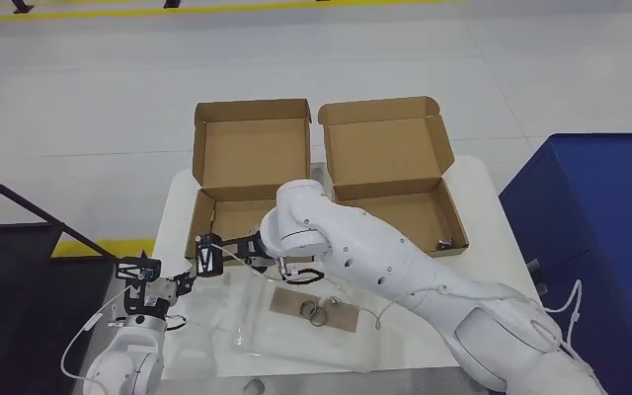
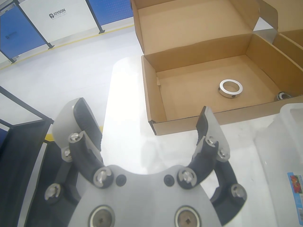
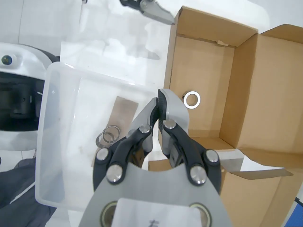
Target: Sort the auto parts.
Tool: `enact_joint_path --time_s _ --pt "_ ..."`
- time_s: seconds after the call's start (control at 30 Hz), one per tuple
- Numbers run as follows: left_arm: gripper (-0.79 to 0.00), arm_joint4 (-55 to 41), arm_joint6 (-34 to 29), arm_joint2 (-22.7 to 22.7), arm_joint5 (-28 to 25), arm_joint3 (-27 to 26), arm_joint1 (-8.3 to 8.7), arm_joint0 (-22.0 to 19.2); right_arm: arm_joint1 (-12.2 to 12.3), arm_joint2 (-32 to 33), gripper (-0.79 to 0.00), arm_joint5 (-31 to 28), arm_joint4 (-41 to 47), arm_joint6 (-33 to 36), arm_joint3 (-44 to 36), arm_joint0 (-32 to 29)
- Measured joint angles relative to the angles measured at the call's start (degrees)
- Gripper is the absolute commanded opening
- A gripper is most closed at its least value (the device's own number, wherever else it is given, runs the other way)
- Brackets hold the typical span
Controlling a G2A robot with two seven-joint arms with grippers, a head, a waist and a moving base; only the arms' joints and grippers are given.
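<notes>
My left gripper point(image 2: 142, 109) stands open and empty over the white table, just short of the left cardboard box point(image 2: 189, 124). Inside that box lie a silver metal ring point(image 2: 229, 88) and a small dark bearing point(image 2: 281, 95) in a corner. My right gripper point(image 3: 159, 98) is shut with nothing visible in it, and hangs over the border between the clear plastic tray point(image 3: 45, 119) and the box, where the ring point(image 3: 192, 99) shows. Two thin rings point(image 3: 110, 134) rest on a brown card point(image 3: 124, 112) in the tray. From above, the right gripper point(image 1: 296, 272) sits at the tray's back edge.
A second open cardboard box point(image 1: 395, 212) stands to the right of the first point(image 1: 212, 212), with a small part point(image 1: 449, 242) at its front right. The tray point(image 1: 247, 336) takes up the table's front. A blue cabinet point(image 1: 583, 217) stands beside the table's right edge.
</notes>
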Motion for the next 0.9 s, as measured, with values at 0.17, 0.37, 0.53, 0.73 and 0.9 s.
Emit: enact_joint_path --time_s 0.17,0.37,0.53,0.73,0.9 --pt "0.000 0.00 0.00 0.00 0.00 0.00 0.00 0.00 2.88 -11.07 -0.785 5.54 16.18 5.54 -2.18 8.37" --pt "0.000 0.00 0.00 0.00 0.00 0.00 0.00 0.00 8.39 -14.56 -0.785 11.51 34.63 11.52 -9.71 14.36" --pt "0.000 0.00 0.00 0.00 0.00 0.00 0.00 0.00 11.72 -14.53 -0.785 15.45 38.79 15.46 -13.58 14.57" --pt "0.000 0.00 0.00 0.00 0.00 0.00 0.00 0.00 11.64 -14.53 -0.785 15.57 38.45 15.57 -13.44 14.34" --pt "0.000 0.00 0.00 0.00 0.00 0.00 0.00 0.00 10.84 -14.54 -0.785 22.43 30.37 20.49 -11.68 9.29"
